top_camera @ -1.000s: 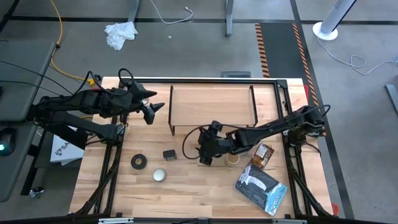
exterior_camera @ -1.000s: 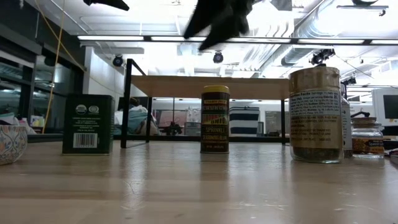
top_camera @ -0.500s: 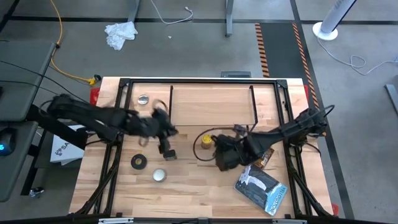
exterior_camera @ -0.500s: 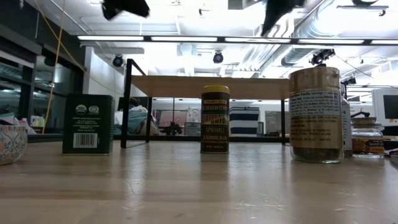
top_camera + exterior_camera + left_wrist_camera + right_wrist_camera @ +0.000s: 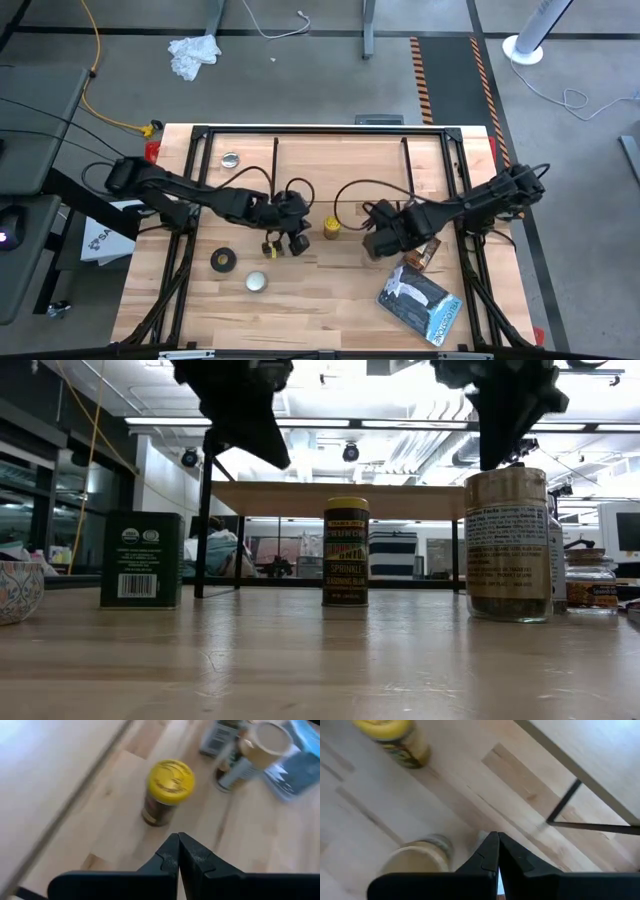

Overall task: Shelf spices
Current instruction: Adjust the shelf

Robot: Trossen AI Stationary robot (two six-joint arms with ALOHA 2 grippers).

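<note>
On the wooden bench (image 5: 330,300), the yellow-lidded glass spice jar (image 5: 331,228) stands upright between both pincers, left pincer (image 5: 178,851) and right pincer (image 5: 498,851) pressed together, empty.

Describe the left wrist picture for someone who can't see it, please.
A yellow-lidded jar stands upright on the wooden table, just ahead of the left hand, whose two dark fingers are shut together and hold nothing. Beyond it stands a tan-lidded jar.
</note>
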